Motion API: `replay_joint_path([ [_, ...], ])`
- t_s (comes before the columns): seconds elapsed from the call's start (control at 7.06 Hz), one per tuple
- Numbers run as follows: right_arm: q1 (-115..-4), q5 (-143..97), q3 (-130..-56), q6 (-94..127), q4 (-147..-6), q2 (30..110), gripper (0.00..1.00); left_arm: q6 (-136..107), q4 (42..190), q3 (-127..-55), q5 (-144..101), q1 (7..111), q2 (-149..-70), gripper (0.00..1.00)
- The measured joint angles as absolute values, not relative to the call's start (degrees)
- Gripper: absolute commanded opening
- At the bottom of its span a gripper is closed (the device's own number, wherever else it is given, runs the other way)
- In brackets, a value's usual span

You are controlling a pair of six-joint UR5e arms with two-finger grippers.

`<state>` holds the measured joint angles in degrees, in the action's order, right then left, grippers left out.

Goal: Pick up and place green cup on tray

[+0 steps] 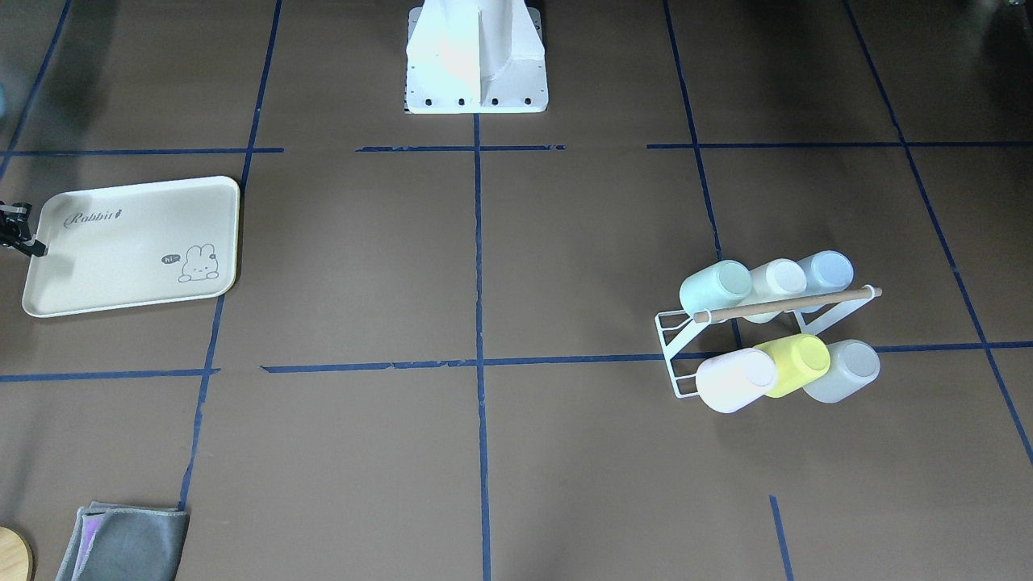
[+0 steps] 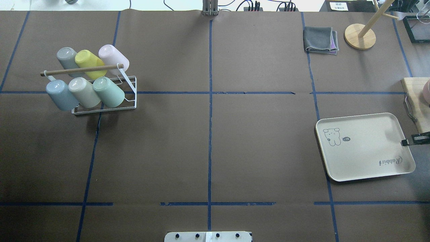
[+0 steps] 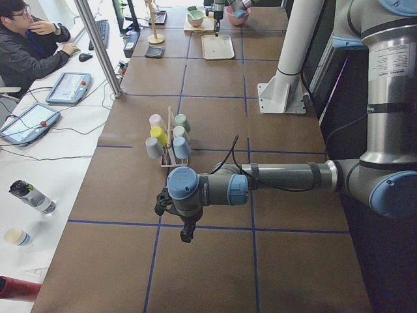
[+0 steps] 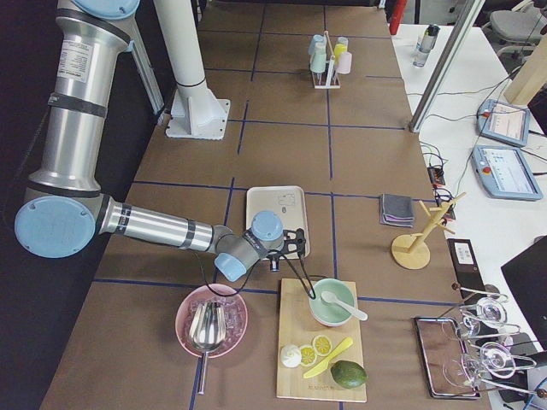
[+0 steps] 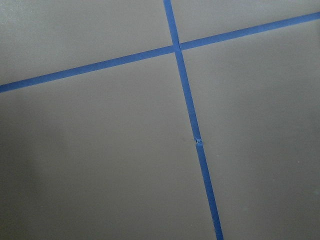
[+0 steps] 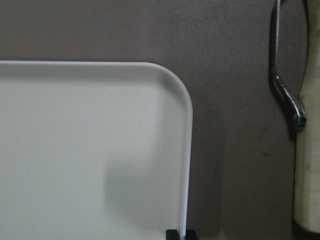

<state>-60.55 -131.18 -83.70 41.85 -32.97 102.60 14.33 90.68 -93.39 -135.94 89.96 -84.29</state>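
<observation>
The pale mint-green cup lies tilted on a white wire rack at the table's left, the rightmost cup of the near row; it also shows in the front view. The cream "Rabbit" tray lies flat at the right with nothing on it, and shows in the front view. My right gripper holds the tray's right rim between its fingertips. In the right wrist view the tray's corner takes up the lower left. My left gripper shows only in the exterior left view, low over bare table, far from the rack; I cannot tell its state.
The rack also holds blue, beige, grey, yellow-green and pink cups. A grey cloth and a wooden stand are at the far right. A cutting board with a metal handle lies just right of the tray.
</observation>
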Motion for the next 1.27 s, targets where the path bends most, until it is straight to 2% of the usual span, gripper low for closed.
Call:
replay_joint_path([
  [0.42,-60.6,-132.7,-85.5,42.2,-33.3,102.5,0.0,14.3,90.6,-93.4,-135.9,90.0,-84.3,1.0],
  [0.71,-60.7,-134.8,-89.9,42.6,-37.0,101.7,0.0,14.3,90.6,-93.4,-135.9,90.0,-84.3,1.0],
  [0.99,-60.6,-135.5,-96.1,47.4,-45.3,97.4,0.0,14.3,90.6,-93.4,-135.9,90.0,-84.3,1.0],
  [1.27,-58.8,-135.4,-97.9,51.4,-49.9,90.7,0.0,14.3,90.7,-93.4,-135.9,89.9,-84.3,1.0],
])
